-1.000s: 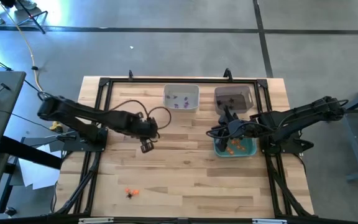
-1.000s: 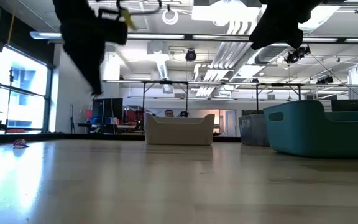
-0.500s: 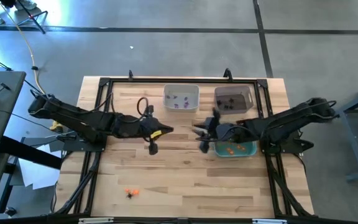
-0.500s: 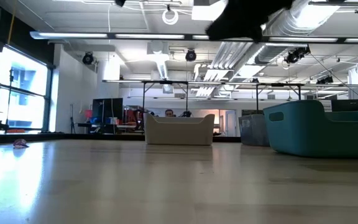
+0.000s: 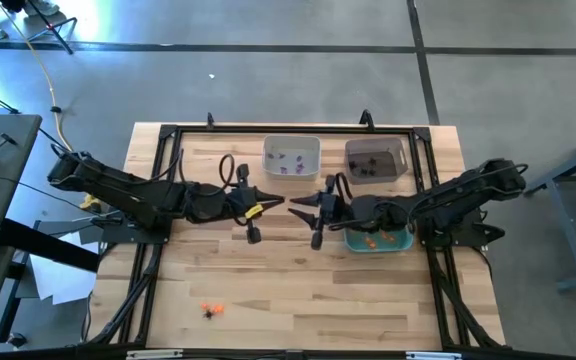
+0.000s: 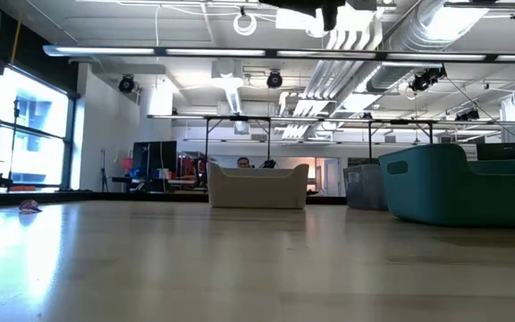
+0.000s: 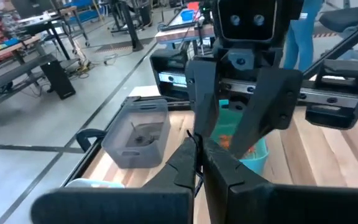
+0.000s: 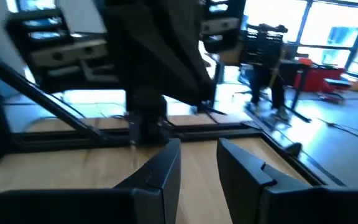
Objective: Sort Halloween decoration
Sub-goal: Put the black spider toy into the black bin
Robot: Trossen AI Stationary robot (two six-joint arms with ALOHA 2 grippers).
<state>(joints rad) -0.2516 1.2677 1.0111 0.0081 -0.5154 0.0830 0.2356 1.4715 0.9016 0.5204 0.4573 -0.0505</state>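
Both arms have swung inward since a second ago and now meet nose to nose over mid-bench. My left pincer (image 5: 278,203) has its fingers shut on a thin black piece. My right pincer (image 5: 294,203) stands partly open, empty, just left of the teal bin (image 5: 400,243). Halloween decoration (image 5: 211,310): a few orange and black bits sit on the bench (image 5: 298,290) near its front left, others in the teal bin and the dark bin (image 5: 376,159), and purple ones in the white bin
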